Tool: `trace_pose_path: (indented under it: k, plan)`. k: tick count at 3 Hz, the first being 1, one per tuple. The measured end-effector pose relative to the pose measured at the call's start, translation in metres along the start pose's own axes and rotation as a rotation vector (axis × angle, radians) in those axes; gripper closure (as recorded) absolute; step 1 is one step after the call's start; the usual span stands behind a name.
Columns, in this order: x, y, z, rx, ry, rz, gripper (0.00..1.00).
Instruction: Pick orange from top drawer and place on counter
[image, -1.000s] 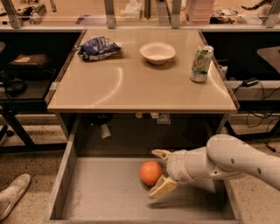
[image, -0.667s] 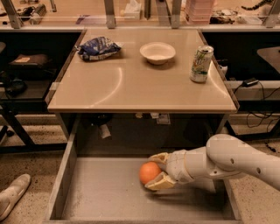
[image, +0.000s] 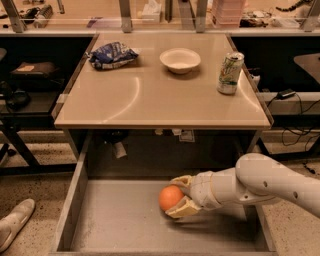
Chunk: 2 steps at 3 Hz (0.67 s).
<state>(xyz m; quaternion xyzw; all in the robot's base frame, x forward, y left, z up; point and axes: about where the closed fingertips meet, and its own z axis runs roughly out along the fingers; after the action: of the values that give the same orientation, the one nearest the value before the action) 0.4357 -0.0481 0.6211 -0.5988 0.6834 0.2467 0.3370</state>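
The orange (image: 170, 197) is in the open top drawer (image: 117, 225), near the middle of its grey floor. My gripper (image: 179, 196) reaches in from the right on a white arm and is shut on the orange, one pale finger above it and one below. The orange still rests on the drawer floor. The tan counter (image: 150, 100) lies just behind and above the drawer.
On the counter stand a blue chip bag (image: 112, 54) at the back left, a white bowl (image: 180, 60) at the back middle and a green-and-white can (image: 229, 73) at the right. A cluttered shelf runs behind. A white shoe (image: 15, 222) lies on the floor at left.
The fingers have closed around the orange, and the gripper with the orange has stayed roughly in place.
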Motion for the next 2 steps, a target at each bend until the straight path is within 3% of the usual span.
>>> trace_pose_path:
  k: [1, 2]
  plan:
    - [-0.006, 0.006, -0.012, 0.021, 0.005, -0.015, 1.00]
    - [-0.046, 0.012, -0.061, 0.099, -0.009, -0.107, 1.00]
